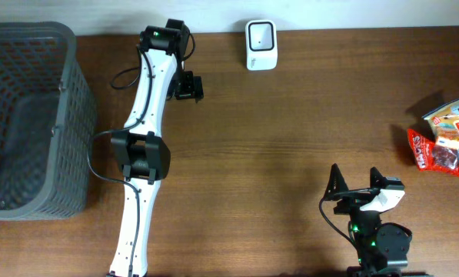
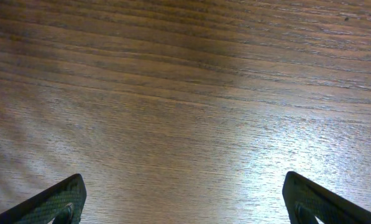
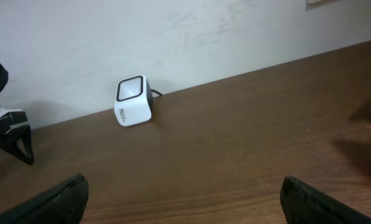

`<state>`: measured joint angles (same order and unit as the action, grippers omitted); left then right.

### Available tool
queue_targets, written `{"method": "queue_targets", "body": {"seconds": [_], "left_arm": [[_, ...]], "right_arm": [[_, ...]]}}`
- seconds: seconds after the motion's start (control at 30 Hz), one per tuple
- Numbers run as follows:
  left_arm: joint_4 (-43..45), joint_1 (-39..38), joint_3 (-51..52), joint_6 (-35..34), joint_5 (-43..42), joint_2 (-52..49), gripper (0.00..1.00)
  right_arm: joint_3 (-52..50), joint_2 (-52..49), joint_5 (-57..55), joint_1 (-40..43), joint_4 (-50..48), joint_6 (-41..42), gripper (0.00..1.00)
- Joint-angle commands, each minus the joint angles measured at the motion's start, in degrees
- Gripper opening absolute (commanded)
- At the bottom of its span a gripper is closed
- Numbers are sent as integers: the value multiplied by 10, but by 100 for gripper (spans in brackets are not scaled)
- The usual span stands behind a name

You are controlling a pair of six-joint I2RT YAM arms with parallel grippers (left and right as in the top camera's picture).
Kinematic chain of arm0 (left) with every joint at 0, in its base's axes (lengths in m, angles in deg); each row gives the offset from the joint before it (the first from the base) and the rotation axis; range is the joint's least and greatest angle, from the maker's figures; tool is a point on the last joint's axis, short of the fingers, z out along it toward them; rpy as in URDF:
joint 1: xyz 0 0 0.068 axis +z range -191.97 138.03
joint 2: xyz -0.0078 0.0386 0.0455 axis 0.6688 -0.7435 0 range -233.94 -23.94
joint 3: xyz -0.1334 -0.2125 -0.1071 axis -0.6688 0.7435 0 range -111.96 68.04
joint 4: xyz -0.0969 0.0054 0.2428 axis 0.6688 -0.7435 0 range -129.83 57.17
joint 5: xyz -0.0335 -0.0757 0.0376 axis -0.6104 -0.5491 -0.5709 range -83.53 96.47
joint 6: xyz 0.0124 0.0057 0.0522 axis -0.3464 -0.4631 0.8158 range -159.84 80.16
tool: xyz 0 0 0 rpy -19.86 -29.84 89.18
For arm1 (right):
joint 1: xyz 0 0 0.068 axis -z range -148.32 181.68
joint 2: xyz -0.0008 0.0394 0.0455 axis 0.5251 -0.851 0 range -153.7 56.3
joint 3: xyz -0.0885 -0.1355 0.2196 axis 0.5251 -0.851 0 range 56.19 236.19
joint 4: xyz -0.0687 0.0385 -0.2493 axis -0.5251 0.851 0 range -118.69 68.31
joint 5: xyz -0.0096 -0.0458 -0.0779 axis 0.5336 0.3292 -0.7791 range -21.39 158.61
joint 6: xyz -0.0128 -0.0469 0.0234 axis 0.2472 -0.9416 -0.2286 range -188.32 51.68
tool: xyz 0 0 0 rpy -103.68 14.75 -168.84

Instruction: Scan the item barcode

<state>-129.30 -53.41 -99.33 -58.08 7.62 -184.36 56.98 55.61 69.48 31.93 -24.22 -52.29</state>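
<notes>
At the counter (image 1: 291,138) right edge, a heap of snack packets (image 1: 447,137), perhaps four, hard to count. At the far middle, a white scanner (image 1: 261,35). Far left, beside a grey basket (image 1: 69,115), the left tool (image 1: 189,86), fingers wide apart, empty. Near right, the right tool (image 1: 356,185), likewise spread, gripping nothing.

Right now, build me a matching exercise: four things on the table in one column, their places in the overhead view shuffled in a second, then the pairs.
1. grey basket
2. white scanner
3. snack packets
4. right claw

a. top edge, near the middle
b. bottom, right of centre
c. far left
d. right edge

Pairs: 1-c, 2-a, 3-d, 4-b
</notes>
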Motion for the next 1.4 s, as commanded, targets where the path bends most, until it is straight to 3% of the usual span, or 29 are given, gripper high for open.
{"method": "queue_targets", "body": {"seconds": [0.0,0.57,0.73,0.87,0.93,1.1,1.17,1.3,1.37], "left_arm": [[-1,3,-11,-2,8,3,99],[-2,-2,-11,-1,31,7,99],[19,-2,26,16,25,99,99],[163,-7,278,116,26,280,99],[269,-7,485,164,28,415,99],[442,-7,864,312,28,686,99],[471,-4,963,329,28,764,99],[504,-4,1214,329,40,1015,99],[539,-4,1288,329,65,1118,99]], "right_arm": [[-5,4,-9,-6,2,-6,98],[-5,4,-9,-6,2,-6,98],[-5,4,-9,-6,2,-6,98],[-5,4,-9,-6,2,-6,98],[-5,4,-9,-6,2,-6,98],[-5,4,-9,-6,2,-6,98],[-5,4,-9,-6,2,-6,98],[-5,4,-9,-6,2,-6,99],[-5,4,-9,-6,2,-6,98]]}}
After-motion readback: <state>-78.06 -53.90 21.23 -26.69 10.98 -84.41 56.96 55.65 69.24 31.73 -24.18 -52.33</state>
